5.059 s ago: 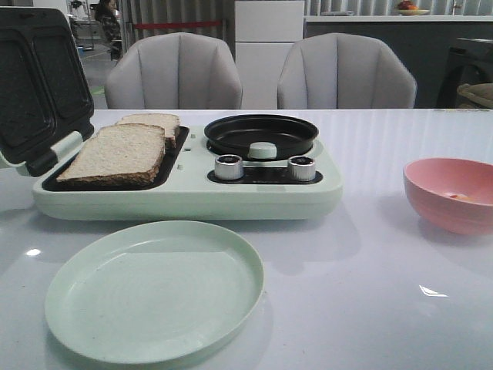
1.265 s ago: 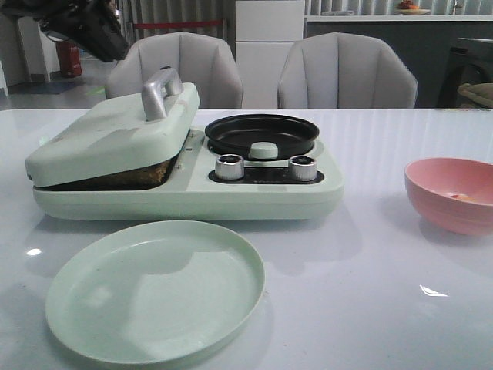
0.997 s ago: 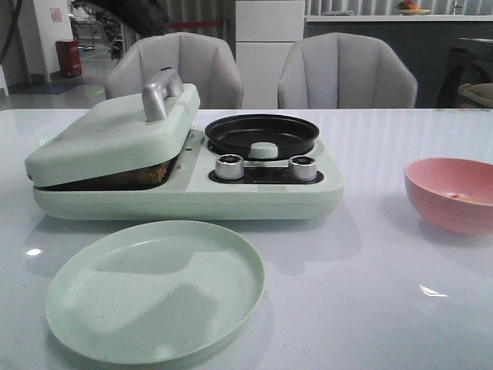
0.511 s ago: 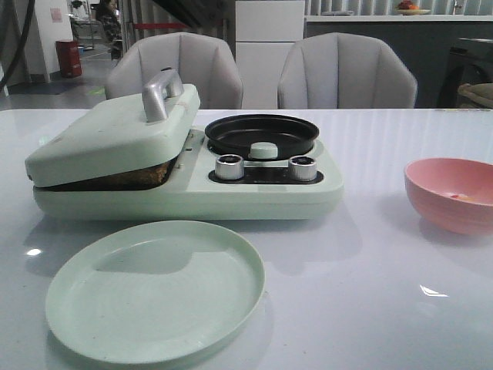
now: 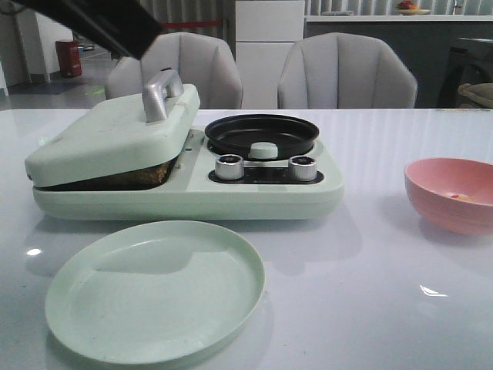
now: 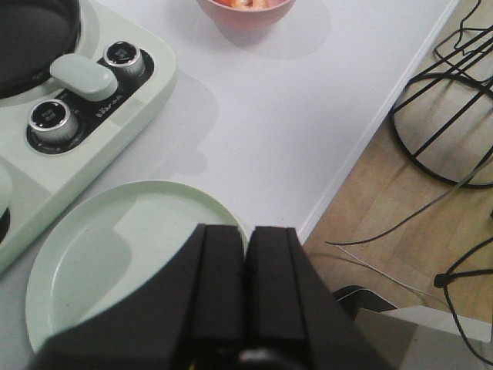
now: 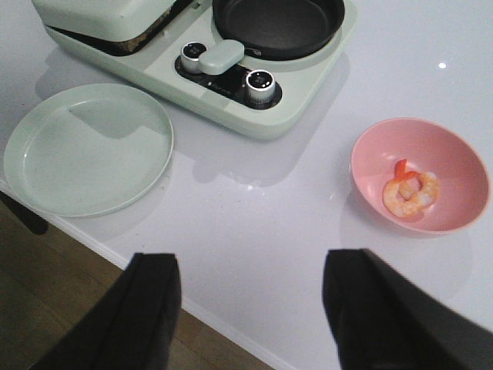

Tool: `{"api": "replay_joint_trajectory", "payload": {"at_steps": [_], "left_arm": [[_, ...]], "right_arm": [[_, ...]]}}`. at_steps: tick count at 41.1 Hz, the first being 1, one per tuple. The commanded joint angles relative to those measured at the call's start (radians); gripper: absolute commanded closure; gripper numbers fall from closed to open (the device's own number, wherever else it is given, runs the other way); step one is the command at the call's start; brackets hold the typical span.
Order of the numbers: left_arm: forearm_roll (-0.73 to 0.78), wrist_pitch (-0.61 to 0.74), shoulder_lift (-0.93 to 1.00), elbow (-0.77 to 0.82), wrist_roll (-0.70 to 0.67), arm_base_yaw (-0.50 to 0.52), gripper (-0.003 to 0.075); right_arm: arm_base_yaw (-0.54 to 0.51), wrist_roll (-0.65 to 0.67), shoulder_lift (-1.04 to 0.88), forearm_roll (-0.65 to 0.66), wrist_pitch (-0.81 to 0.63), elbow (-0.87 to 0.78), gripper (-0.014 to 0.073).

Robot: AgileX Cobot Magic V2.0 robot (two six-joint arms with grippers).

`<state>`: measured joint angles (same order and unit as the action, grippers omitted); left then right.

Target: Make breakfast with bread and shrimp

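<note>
The bread [image 5: 145, 176] lies inside the pale green breakfast maker [image 5: 254, 196]; the lid [image 5: 108, 139] rests down on it and only a brown crust edge shows [image 7: 146, 35]. A curled orange shrimp [image 7: 412, 193] lies in the pink bowl [image 7: 454, 166] right of the maker. My left gripper [image 6: 246, 231] is shut with nothing in it, high over the green plate [image 6: 115, 247] near the table's edge. The left arm [image 5: 100, 19] shows dark above the lid's metal handle [image 5: 160, 91]. My right gripper [image 7: 246, 262] is open and empty, high above the table's front edge, well short of the bowl.
A black round pan [image 5: 262, 132] sits on the maker's right half, with two metal knobs [image 5: 229, 166] in front. The empty green plate [image 5: 154, 289] lies in front of the maker. Two grey chairs [image 5: 347, 73] stand behind the table. Cables and a wire stand [image 6: 447, 116] are on the floor.
The lid, open five seconds ago, is down on the bread. In the last half second the left arm has swung back to the upper left, above the handle.
</note>
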<state>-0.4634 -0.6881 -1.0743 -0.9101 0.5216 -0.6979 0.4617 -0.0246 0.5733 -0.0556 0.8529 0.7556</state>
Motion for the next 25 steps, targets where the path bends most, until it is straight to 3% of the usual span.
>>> {"api": "replay_joint_trajectory", "payload": {"at_steps": [1,15,25], "left_arm": [[-0.002,0.062,0.103,0.028,-0.002,-0.006,0.0621],[0.003,0.125,0.225,0.107,-0.002,-0.006,0.0621],[0.003,0.125,0.215,0.107,-0.002,-0.006,0.0621]], "right_arm": [[-0.002,0.004,0.014,0.016,-0.09,0.026,0.0081],[-0.056,0.283,0.148,0.275,-0.044,0.044,0.0081],[-0.225,0.258,0.302,0.273,0.049,0.138,0.0081]]}}
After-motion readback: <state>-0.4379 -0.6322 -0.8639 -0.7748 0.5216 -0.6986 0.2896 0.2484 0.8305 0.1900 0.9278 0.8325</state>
